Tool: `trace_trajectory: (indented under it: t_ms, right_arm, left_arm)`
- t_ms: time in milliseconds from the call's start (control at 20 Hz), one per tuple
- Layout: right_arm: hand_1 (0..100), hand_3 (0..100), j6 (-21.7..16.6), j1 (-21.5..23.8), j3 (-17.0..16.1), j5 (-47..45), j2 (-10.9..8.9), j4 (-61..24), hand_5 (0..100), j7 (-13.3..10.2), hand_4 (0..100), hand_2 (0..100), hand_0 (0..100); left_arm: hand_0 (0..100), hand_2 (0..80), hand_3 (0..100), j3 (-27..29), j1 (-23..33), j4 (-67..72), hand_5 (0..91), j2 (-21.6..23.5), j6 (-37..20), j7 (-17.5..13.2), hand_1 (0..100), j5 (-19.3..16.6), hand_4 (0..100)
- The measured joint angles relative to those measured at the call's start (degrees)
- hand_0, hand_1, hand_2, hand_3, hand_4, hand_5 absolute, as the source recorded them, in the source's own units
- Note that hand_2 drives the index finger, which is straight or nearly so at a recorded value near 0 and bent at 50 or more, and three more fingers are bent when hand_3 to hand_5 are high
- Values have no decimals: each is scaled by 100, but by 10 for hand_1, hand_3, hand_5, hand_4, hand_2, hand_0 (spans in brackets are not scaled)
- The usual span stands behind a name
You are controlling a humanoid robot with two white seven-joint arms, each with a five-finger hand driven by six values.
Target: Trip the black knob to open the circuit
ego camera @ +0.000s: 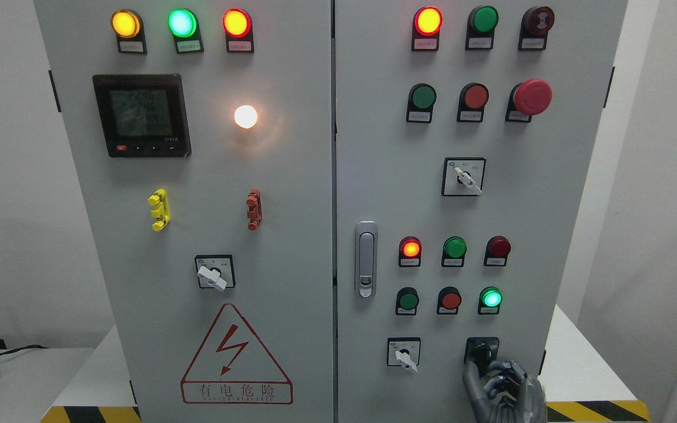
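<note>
The black knob [482, 351] sits in the bottom right corner of the cabinet's right door [526, 176], close to the door's right edge and just right of a small white selector switch [404, 352]. The right robot hand [500, 385] comes up from the lower edge of the view below the knob, its grey fingers [471, 376] curled, with one fingertip touching the knob's lower left; whether it truly grips the knob I cannot tell. Above the knob, a lit green lamp [491, 298] stands near, leaving a narrow bare strip of panel between them. To the right, past the door's edge, the white bench [585, 364] lies open, with a yellow-black hazard stripe [597, 409] along its front. The door handle [365, 258] is well apart to the left.
</note>
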Motion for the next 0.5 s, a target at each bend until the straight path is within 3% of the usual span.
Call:
trace_trajectory:
  t_ms: [501]
  right_arm:
    - [697, 824, 0, 2, -10, 76, -1, 11, 971, -12, 842, 560, 316]
  left_arm:
    - [120, 0, 0, 0, 0, 0, 0, -2, 0, 0, 389, 0, 0]
